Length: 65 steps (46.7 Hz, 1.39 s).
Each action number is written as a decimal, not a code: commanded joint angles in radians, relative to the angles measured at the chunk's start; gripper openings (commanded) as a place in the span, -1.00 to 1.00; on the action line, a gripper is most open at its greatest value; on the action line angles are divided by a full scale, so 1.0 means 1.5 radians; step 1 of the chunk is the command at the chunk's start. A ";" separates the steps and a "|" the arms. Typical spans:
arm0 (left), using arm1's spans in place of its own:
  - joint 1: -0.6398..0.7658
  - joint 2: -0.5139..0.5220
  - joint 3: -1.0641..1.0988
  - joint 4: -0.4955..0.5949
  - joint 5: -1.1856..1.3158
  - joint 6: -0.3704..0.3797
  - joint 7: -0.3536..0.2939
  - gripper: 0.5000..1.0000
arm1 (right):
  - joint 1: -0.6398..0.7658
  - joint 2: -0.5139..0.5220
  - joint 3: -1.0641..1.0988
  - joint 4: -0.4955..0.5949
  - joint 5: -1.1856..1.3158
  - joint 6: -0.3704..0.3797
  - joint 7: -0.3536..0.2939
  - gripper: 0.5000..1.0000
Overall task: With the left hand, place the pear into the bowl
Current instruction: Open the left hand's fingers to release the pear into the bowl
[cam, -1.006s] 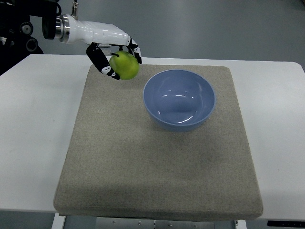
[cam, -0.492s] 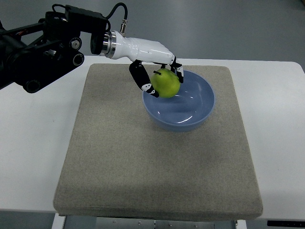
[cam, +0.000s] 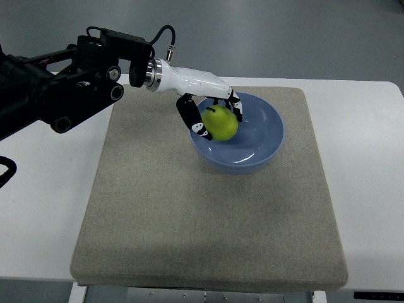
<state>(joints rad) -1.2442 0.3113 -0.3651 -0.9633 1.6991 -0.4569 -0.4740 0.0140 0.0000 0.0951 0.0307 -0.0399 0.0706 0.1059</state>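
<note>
Pear over the bowl – not let go yet.

The left hand [cam: 211,112] is clamped round the green pear [cam: 219,122], holding it low inside the blue bowl's [cam: 268,136] left half, seemingly so the drop is short. The bowl sits on a grey mat [cam: 189,214] – likely there to stop sliding. I can read no writing or labels anywhere.

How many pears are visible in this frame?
1. The pear is gripped in the left hand, over the left part of the bowl, which sits on the mat. The arm or hand could hide another.
</note>
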 commanded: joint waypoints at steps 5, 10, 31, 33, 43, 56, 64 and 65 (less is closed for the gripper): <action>0.008 0.000 0.000 0.000 -0.001 0.000 0.000 -1.00 | 0.000 0.000 0.000 0.000 0.000 0.000 0.000 0.70; 0.010 0.000 0.000 0.000 -0.001 0.001 0.000 -1.00 | 0.000 0.000 0.000 0.000 0.000 0.000 0.000 0.70; 0.017 -0.008 -0.003 -0.001 -0.009 0.010 0.000 0.54 | 0.000 0.000 0.000 0.000 0.000 0.000 0.000 0.70; 0.018 -0.008 -0.003 -0.001 -0.009 0.010 0.000 0.55 | 0.000 0.000 0.000 0.000 0.000 0.000 0.000 0.70; 0.019 -0.009 -0.004 -0.001 -0.010 0.010 0.000 0.76 | 0.001 0.000 0.000 0.000 0.000 0.000 0.000 0.70; 0.019 -0.009 -0.005 -0.001 -0.017 0.010 0.000 0.76 | 0.000 0.000 0.000 0.000 0.000 0.000 0.000 0.70; 0.019 -0.009 -0.010 0.017 -0.018 0.021 0.000 0.77 | 0.000 0.000 0.000 0.000 0.000 0.000 0.000 0.70; 0.019 -0.009 -0.010 0.023 -0.018 0.028 0.001 0.77 | 0.000 0.000 0.000 0.000 0.000 0.000 0.000 0.70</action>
<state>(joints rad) -1.2164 0.2975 -0.3783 -0.9516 1.6725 -0.4356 -0.4734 0.0142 0.0000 0.0951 0.0307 -0.0399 0.0706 0.1059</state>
